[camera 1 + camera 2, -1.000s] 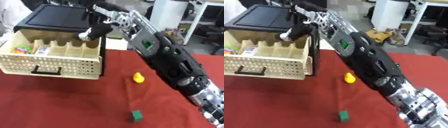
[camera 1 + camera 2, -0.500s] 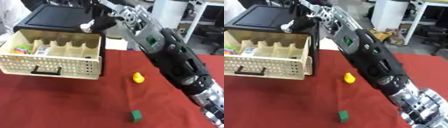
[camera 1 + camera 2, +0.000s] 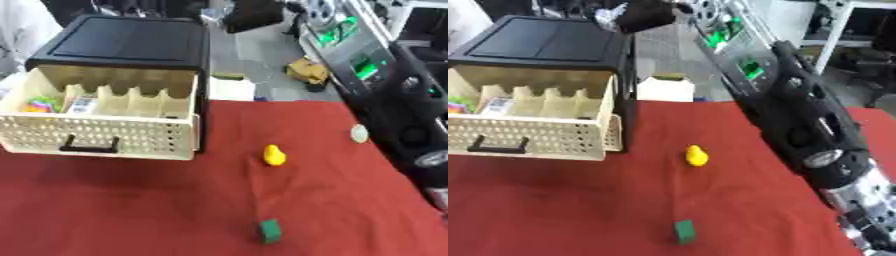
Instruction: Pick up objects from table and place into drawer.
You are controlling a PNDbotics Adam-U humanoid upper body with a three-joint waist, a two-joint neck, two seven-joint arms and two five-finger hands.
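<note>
Fingers of the right hand (image 3: 642,14) cannot be made out: the hand shows only as a dark blurred shape at the top of the right eye view, raised above the far right corner of the black drawer cabinet (image 3: 131,42), and whether it holds anything cannot be told. Its black arm (image 3: 798,115) runs down the right side to the lower right corner. On the red table (image 3: 131,210) a small yellow object (image 3: 275,155) sits near the middle, right of the cabinet, and a green block (image 3: 269,231) lies nearer the front edge, well apart from it. A small pale round object (image 3: 359,133) rests by the table's right edge, beside the arm. The cream perforated drawer (image 3: 105,135) stands pulled open with a dark handle; colourful items (image 3: 39,104) lie in its left compartments.
</note>
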